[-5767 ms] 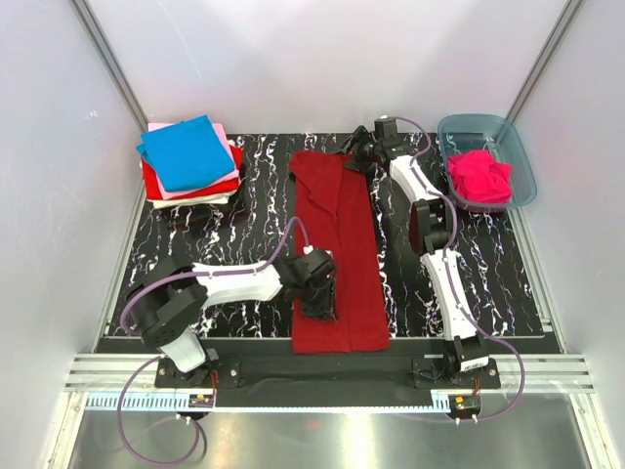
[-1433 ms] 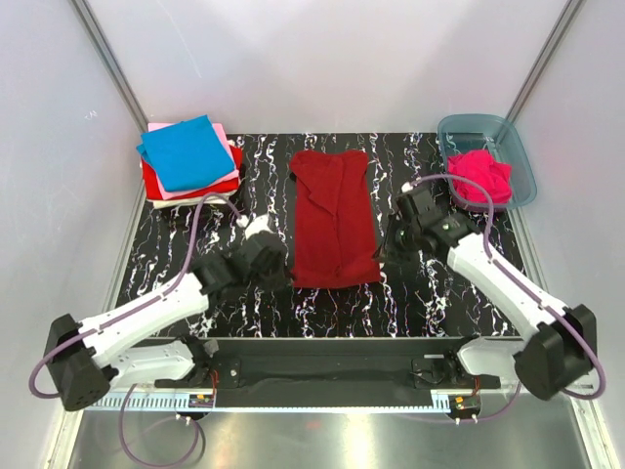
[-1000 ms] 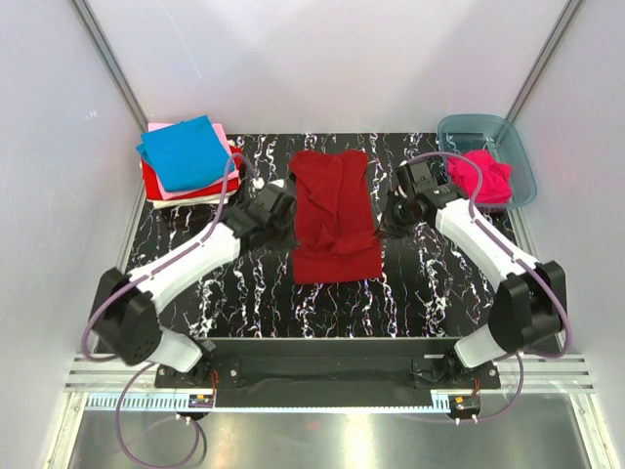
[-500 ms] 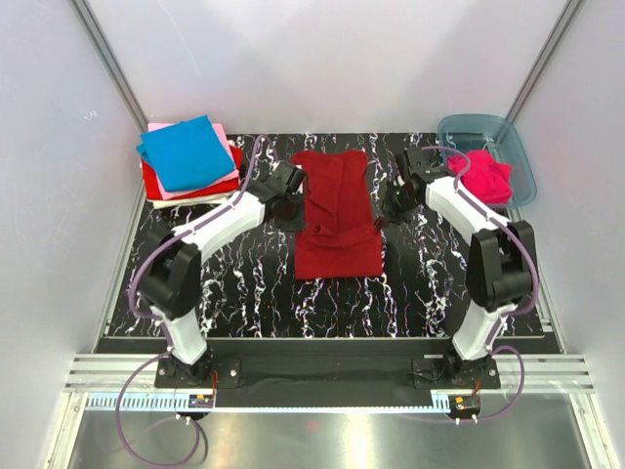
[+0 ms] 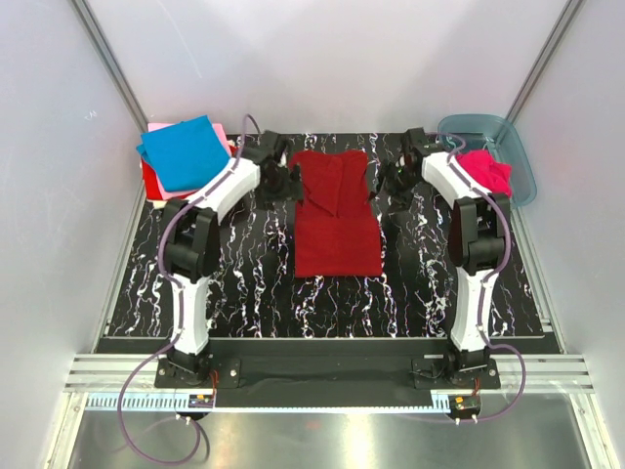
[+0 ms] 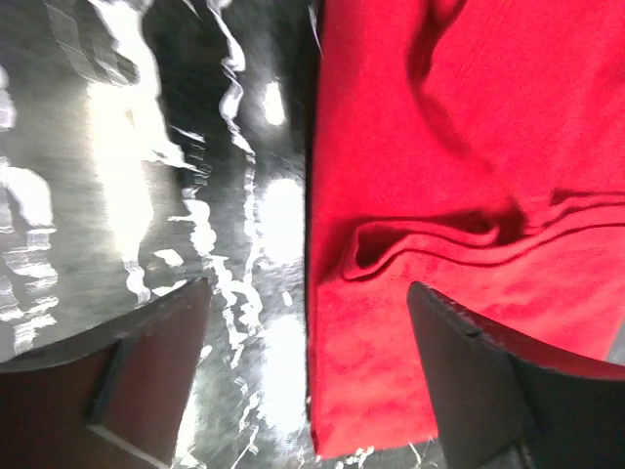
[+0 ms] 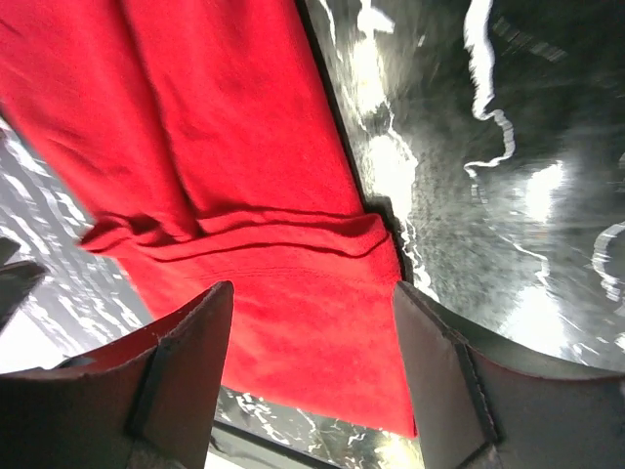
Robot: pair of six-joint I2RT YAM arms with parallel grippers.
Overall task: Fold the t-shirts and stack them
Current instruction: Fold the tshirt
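Observation:
The dark red t-shirt (image 5: 337,220) lies folded in a long rectangle in the middle of the black marbled table (image 5: 244,283). My left gripper (image 5: 282,183) hovers open at the middle of its left edge, the shirt's edge (image 6: 439,147) running between the fingers (image 6: 146,362). My right gripper (image 5: 390,185) is open at the middle of the right edge, over the cloth's folded layers (image 7: 225,127), with nothing held. A stack of folded t-shirts, bright blue on top (image 5: 186,151), sits at the back left. A crumpled hot pink t-shirt (image 5: 485,172) lies in the tub.
The translucent blue-grey tub (image 5: 520,149) stands at the back right corner. White walls close in the table on three sides. Both arms stretch far out along either side of the dark red shirt.
My left gripper has moved away from me and opened wider, and my right gripper, already open, has come a little towards me. The shirt lies flatter and shorter than before.

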